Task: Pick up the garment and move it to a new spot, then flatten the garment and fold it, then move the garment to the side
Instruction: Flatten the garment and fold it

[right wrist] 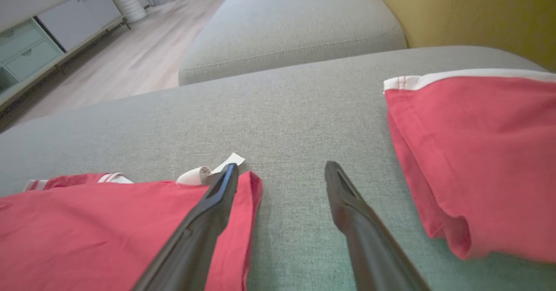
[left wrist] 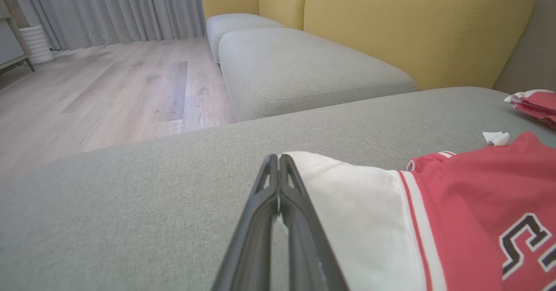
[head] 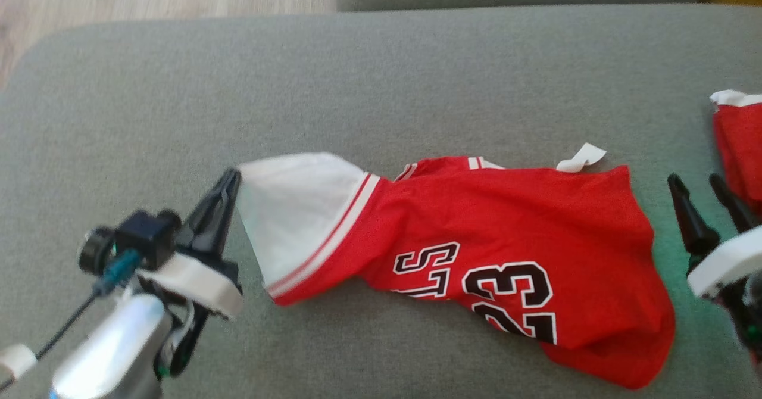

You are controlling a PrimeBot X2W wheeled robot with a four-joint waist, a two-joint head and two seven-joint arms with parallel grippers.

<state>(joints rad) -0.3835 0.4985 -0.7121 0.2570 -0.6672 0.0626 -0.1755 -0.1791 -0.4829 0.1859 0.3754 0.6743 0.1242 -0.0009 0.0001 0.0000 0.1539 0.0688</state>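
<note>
On the grey cushion [head: 357,77], near centre, lies the garment [head: 506,226]: a red jersey, rumpled, its white end drawn to a point at the left. Left gripper [head: 232,175] is pinched fully closed on that white tip, and the cloth runs taut towards it. Likely a corner hold, so the piece can be lifted or dragged clear. Right gripper [head: 693,180] is spread wide, holding nothing, tips just beside the jersey's right edge near a white tag [head: 580,158]. Probably placed to take the opposite corner. Second red garment [head: 741,143] sits at far right, apart.
</note>
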